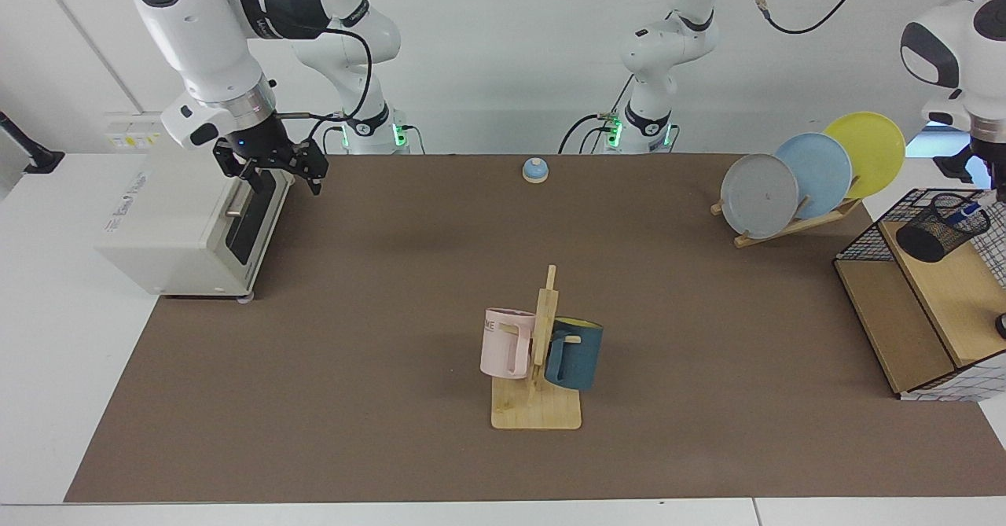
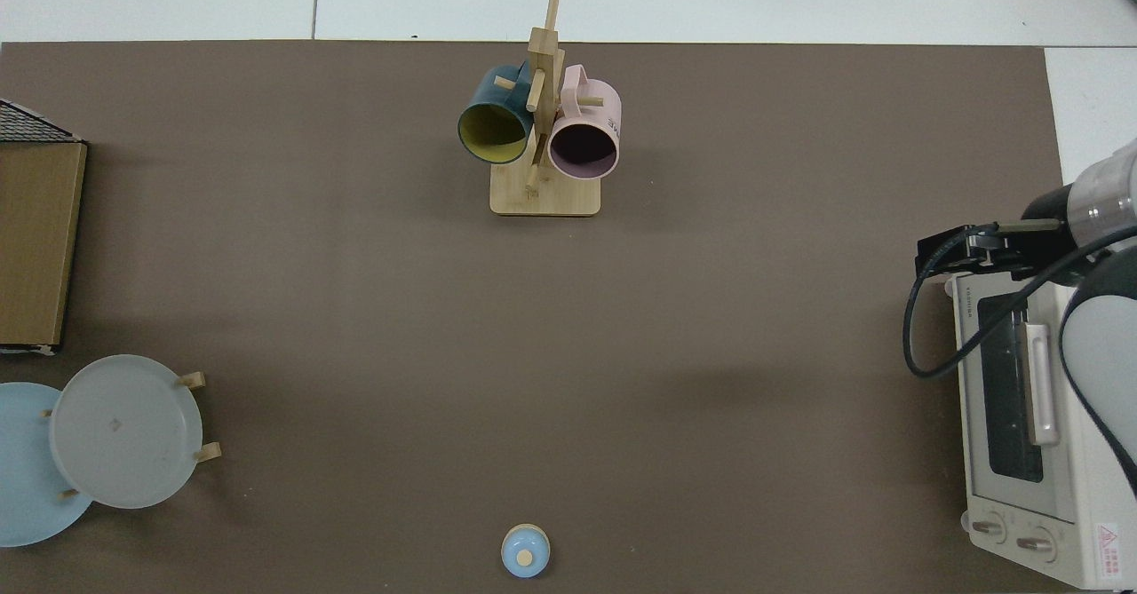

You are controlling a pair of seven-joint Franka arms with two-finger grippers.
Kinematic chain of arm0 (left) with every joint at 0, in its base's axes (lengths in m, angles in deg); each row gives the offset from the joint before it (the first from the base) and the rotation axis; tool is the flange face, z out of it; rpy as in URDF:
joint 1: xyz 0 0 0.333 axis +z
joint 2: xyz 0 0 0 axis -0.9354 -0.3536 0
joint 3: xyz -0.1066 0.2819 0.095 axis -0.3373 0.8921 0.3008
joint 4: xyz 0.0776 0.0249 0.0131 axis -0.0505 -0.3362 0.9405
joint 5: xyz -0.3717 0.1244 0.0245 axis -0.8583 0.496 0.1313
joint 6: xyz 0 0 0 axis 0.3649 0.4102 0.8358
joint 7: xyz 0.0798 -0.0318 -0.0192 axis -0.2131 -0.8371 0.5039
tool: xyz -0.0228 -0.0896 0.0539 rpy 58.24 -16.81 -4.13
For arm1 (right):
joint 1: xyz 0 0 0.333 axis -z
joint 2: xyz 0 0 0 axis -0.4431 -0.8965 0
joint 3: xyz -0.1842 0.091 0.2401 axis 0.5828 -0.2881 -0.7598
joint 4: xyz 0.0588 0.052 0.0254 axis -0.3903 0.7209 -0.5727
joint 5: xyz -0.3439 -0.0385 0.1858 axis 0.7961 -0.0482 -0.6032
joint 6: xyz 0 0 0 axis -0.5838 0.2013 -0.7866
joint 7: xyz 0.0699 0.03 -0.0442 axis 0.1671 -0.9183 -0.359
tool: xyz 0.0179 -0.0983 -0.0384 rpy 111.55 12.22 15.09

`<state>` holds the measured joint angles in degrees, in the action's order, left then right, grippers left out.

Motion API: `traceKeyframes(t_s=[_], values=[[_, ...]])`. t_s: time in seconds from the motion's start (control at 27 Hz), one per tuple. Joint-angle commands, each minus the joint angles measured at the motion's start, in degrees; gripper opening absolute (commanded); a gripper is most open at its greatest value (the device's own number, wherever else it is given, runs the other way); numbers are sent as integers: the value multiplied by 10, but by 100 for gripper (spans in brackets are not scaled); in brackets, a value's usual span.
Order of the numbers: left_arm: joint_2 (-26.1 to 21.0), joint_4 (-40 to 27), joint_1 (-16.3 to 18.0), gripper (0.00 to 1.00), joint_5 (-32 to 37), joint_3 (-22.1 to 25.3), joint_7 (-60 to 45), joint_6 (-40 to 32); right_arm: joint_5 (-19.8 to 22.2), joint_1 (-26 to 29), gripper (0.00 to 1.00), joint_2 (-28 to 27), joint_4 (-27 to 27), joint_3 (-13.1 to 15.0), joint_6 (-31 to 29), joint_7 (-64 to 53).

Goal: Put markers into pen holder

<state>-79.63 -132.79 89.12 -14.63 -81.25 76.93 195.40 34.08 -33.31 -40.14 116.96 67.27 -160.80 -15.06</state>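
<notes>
A brown mat covers the bench. At its far right-hand end in the facing view, a wire-and-wood shelf carries the pen holder, a small black mesh cup that appears tipped toward the camera. The marker sits inside it, its blue end showing at the rim. The left gripper hangs just above the holder at the view's edge; it is too cut off to tell how it stands. The right gripper waits over the toaster oven at the opposite end, fingers spread and empty. The marker looks light, stiff and smooth, so best pinched across its barrel near the middle. A mug rack stands near the bench's front edge.
</notes>
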Motion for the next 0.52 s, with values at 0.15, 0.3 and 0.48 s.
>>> traceKeyframes(t_s=[0.15,0.3,0.48], values=[[9,-11,-22,100,1,-1,-22,-5,9,12,100,12,11,-6,-8,-17],[9,-10,-50,100,1,-1,-62,-33,6,13,100,12,11,-6,-7,-16],[10,-12,-83,100,-4,-3,-125,-62,6,14,100,12,11,-6,-7,-16]])
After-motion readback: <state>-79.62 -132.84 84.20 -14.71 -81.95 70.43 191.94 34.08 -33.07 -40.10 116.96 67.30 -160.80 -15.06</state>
